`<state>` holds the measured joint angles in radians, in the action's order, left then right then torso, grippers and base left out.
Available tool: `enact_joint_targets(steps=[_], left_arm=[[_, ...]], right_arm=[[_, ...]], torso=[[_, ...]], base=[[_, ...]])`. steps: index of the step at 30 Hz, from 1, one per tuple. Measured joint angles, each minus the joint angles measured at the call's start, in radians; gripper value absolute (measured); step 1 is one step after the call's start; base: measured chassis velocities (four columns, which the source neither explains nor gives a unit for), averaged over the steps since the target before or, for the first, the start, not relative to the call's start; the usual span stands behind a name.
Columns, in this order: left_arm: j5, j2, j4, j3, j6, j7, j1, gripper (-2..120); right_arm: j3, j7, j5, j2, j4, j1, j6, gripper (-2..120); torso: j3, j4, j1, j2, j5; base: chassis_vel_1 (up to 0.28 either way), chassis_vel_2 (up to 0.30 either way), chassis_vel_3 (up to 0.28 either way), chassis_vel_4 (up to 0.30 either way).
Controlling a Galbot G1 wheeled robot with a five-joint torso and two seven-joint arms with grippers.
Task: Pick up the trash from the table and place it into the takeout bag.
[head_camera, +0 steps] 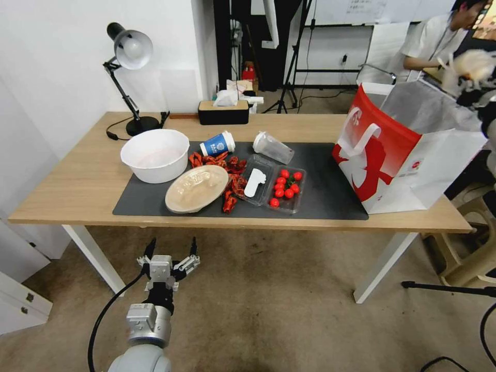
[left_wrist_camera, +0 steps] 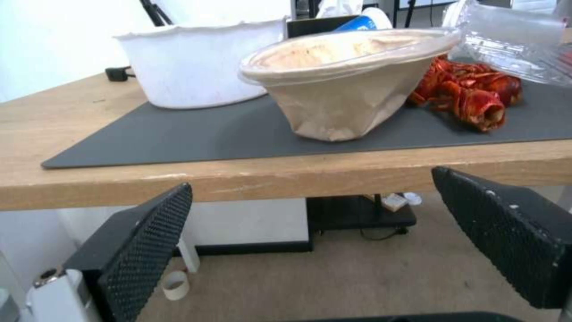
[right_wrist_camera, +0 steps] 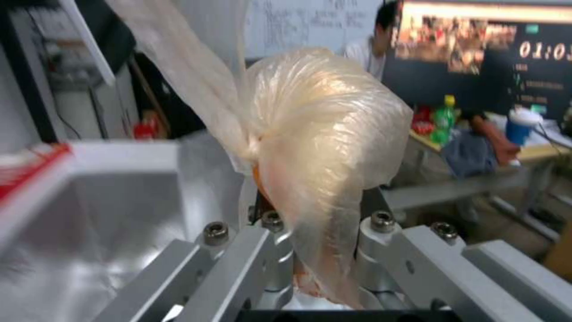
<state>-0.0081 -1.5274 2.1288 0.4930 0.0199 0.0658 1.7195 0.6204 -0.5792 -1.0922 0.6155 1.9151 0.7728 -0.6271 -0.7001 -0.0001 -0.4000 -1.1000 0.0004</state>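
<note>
A: Right tool, state? Location?

B: Clamped on the clear-wrapped food bundle. Fingers pinch the bundle's lower end; plastic balloons above them. In the head view the bundle hangs above the far right rim of the takeout bag. Foil lining visible just beside and below in the right wrist view.

A: Step in hand?

B: Judged: carry-and-drop. Item is at the bag mouth, not yet released. Next move calls for centring over the opening, lowering a little, then spreading the fingers so the film falls clear.

A: Left tool?

B: Left tool parked low, in front of the surface, jaws apart, holding nothing.

A: Trash remaining?

B: On the dark mat: blue-and-white paper cup on its side, clear plastic cup on its side, tan lidded bowl, red shell scraps, and a clear tray of red fruit.

A: Writing, brands?

B: Bag carries a red figure print and a small round mark; cup print unreadable. Screen behind shows digits, "01:0" legible.
</note>
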Motion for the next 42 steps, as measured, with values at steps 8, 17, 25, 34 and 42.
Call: enact_joint_targets(steps=[8,17,25,34,42], left_arm=[[0.008,-0.003,-0.003,-0.009,0.000,0.000,0.002,100],[0.009,-0.004,-0.001,-0.006,0.001,0.002,0.006,100],[0.012,-0.003,0.006,-0.006,0.001,0.002,0.007,100],[0.015,-0.007,0.016,-0.008,0.000,0.003,0.010,100],[0.014,-0.009,0.016,-0.015,0.000,0.004,0.012,100]], right_arm=[[-0.121,-0.053,-0.140,-0.016,-0.061,-0.100,-0.062,7],[-0.162,-0.070,-0.154,-0.019,-0.065,-0.133,-0.073,11],[-0.163,-0.060,-0.154,-0.027,-0.065,-0.131,-0.073,38],[-0.174,-0.057,-0.144,-0.029,-0.055,-0.130,-0.059,73],[-0.178,-0.060,-0.141,-0.023,-0.045,-0.128,-0.057,100]], torso=[[0.000,0.0004,0.000,0.000,-0.0004],[0.000,0.0001,0.000,0.000,-0.0004],[0.000,0.0000,0.000,0.000,-0.0004],[0.000,0.0001,0.000,0.000,-0.0005],[0.000,0.0001,0.000,0.000,-0.0004]], base=[[0.000,0.000,0.000,0.000],[0.000,0.000,0.000,0.000],[0.000,0.000,0.000,0.000],[0.000,0.000,0.000,0.000],[0.000,0.000,0.000,0.000]])
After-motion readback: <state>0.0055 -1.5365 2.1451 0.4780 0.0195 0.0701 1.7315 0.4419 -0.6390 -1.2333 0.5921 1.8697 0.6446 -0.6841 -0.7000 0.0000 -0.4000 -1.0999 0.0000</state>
